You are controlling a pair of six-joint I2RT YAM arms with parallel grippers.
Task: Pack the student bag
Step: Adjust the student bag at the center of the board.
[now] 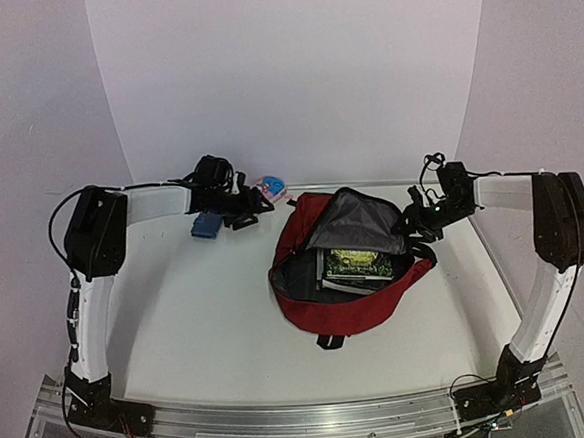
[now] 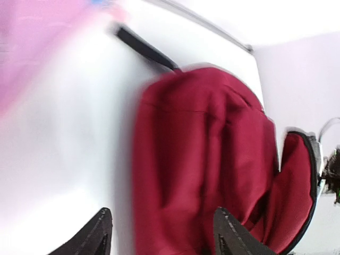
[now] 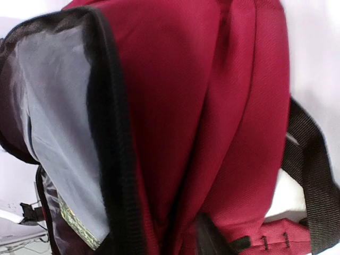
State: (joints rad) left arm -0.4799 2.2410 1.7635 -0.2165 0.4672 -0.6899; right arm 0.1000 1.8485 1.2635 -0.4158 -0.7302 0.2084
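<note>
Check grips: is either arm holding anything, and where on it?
The right gripper looks clamped on the red backpack, at the right rim of its open main compartment. The left gripper is open, holding nothing.

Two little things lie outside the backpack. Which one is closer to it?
The small pink case, which sits just beside the red backpack's far left edge. The blue object lies farther off to the left.

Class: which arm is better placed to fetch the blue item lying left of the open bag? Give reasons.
Left, probably. The left end effector is open and right beside the blue item; the right end effector is across the student bag, pressed close to its opened flap.
</note>
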